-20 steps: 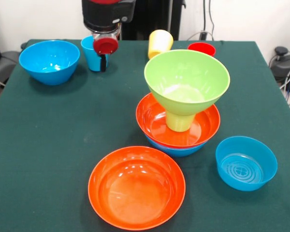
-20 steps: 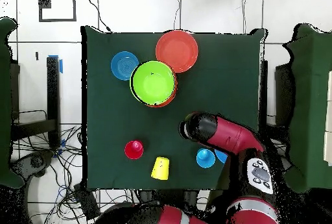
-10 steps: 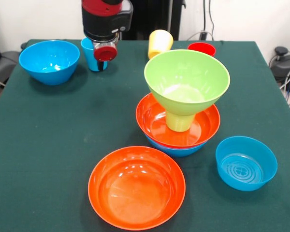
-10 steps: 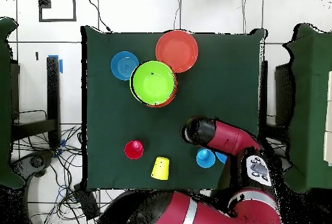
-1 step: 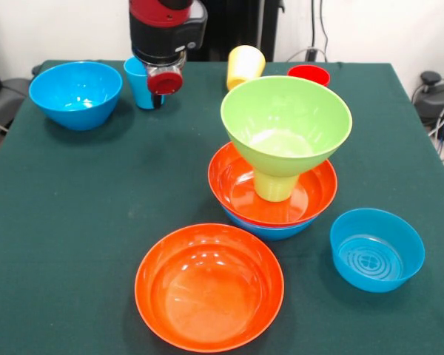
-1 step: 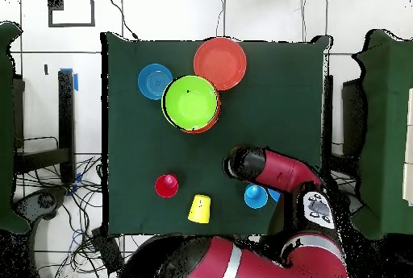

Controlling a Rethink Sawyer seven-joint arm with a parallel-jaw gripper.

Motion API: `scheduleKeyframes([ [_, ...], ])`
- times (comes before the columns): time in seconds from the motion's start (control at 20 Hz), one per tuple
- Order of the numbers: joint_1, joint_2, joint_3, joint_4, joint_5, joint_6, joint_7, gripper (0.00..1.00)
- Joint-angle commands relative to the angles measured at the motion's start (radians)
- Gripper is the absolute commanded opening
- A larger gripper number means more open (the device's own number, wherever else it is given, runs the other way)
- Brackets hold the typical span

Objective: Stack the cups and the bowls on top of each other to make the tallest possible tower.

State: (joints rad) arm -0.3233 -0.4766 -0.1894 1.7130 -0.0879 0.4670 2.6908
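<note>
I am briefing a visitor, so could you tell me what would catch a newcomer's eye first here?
The tower at the table's middle: a lime green bowl perched on a yellow cup inside an orange bowl. Nearer the camera lies a wide empty orange bowl. At the far edge the red and black arm hangs by the blue cup.

Robotics lab setup: green-clothed worktop on pale tiled floor w/ black tape marks, loose cables alongside, red-and-black robot arm reaching over it.
</note>
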Motion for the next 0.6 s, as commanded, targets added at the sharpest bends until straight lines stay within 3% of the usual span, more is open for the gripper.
scheduleKeyframes([
  [0.05, 0.036, 0.003, 0.07, -0.017, -0.069, -0.036, -0.046, 0.0],
  [0.1, 0.042, 0.002, 0.065, -0.018, -0.081, -0.056, -0.048, 1.0],
  [0.35, 0.025, -0.011, 0.072, -0.025, -0.065, 0.002, -0.053, 1.0],
  [0.6, 0.007, -0.014, 0.081, 0.0, -0.066, -0.015, -0.053, 1.0],
])
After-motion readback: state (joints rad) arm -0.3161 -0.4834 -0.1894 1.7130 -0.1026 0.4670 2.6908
